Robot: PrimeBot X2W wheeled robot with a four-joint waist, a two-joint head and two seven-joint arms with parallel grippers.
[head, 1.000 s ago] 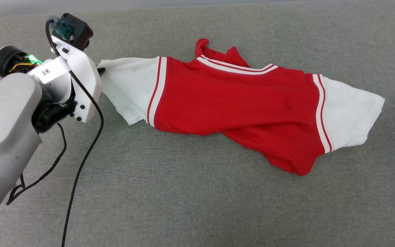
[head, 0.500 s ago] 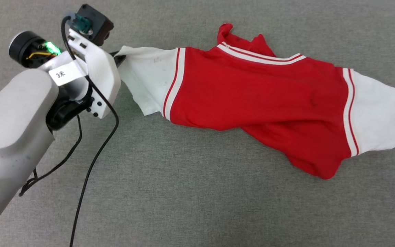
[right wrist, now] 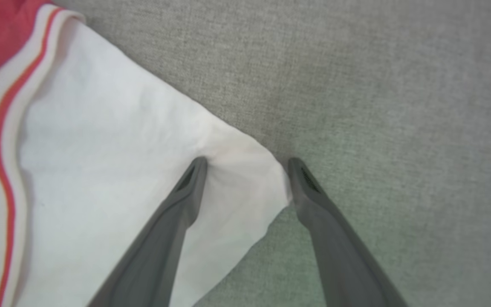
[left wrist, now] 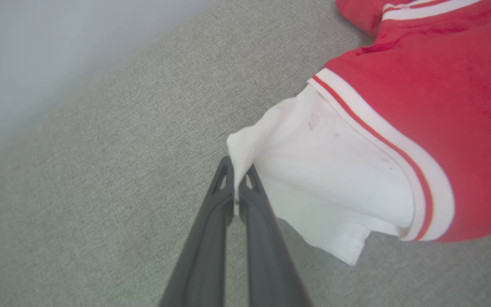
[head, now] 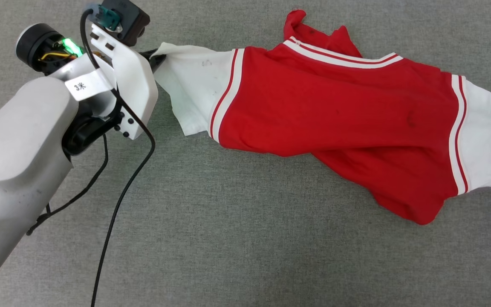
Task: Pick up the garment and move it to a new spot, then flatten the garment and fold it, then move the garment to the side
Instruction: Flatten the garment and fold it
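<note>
Left gripper (left wrist: 237,177): we saw jaws clamped on the garment (head: 335,111), at one sleeve.
Right gripper (right wrist: 247,167): we saw jaws apart, astride the other sleeve.

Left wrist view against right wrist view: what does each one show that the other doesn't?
Left wrist view: the left pincer shut on a white sleeve tip of the garment, plus the striped neckline. Right wrist view: the right pincer open, straddling the other sleeve's corner. Both: white sleeve, red-and-white trim, red cloth, grey surface.
</note>
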